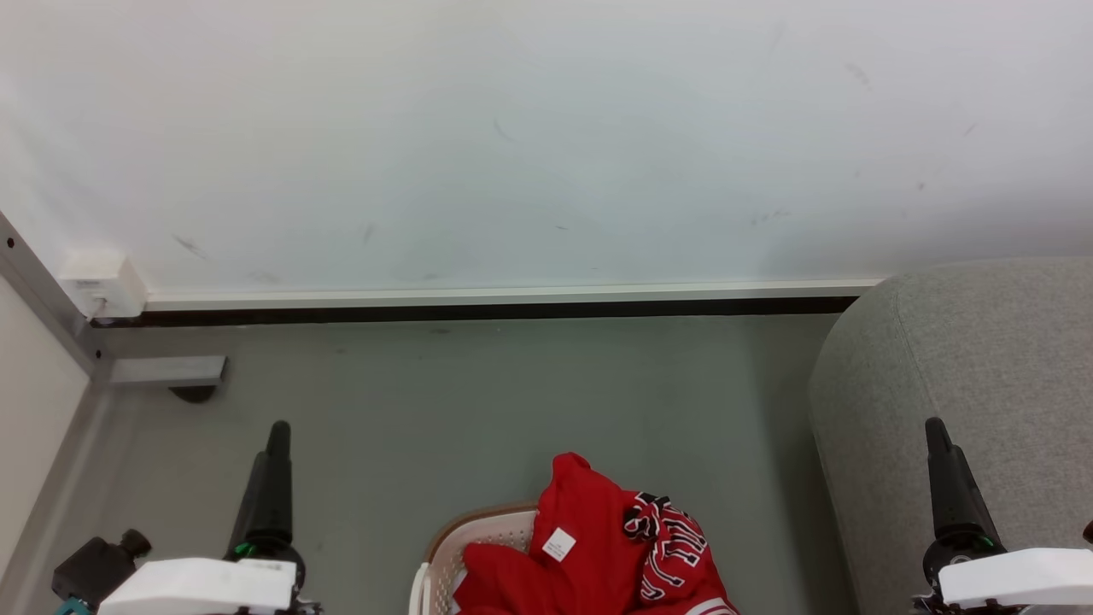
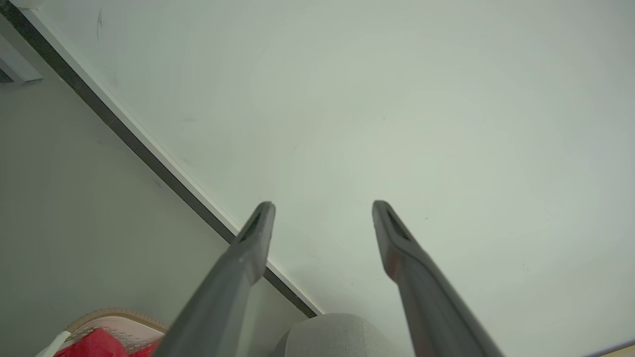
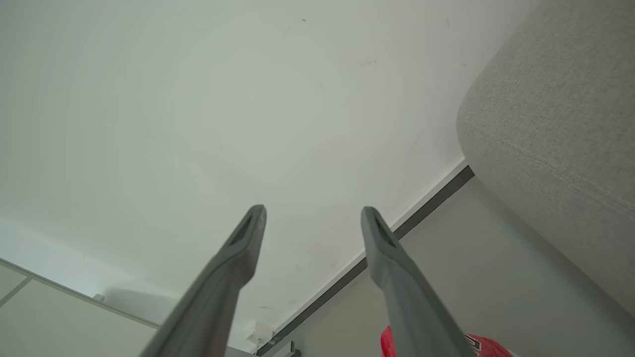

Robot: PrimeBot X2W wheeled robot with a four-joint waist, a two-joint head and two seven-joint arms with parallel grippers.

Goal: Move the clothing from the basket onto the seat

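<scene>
Red clothing (image 1: 589, 547) is heaped in the white basket (image 1: 478, 534) at the bottom centre of the head view; a small white tag and black-and-white lettering show on it. The grey seat (image 1: 982, 376) rises at the right. My left gripper (image 1: 277, 436) stands at the lower left, well left of the basket. My right gripper (image 1: 937, 431) stands at the lower right in front of the seat. In the left wrist view the left gripper (image 2: 322, 208) is open and empty, with the basket (image 2: 119, 317) and clothing (image 2: 94, 344) below. The right gripper (image 3: 313, 212) is open and empty beside the seat (image 3: 560, 124).
A pale wall with a dark baseboard (image 1: 478, 309) runs behind the grey floor (image 1: 478, 410). At the left a panel frame stands with a white box (image 1: 102, 286) and a metal foot (image 1: 166, 371). Bare floor lies between basket and wall.
</scene>
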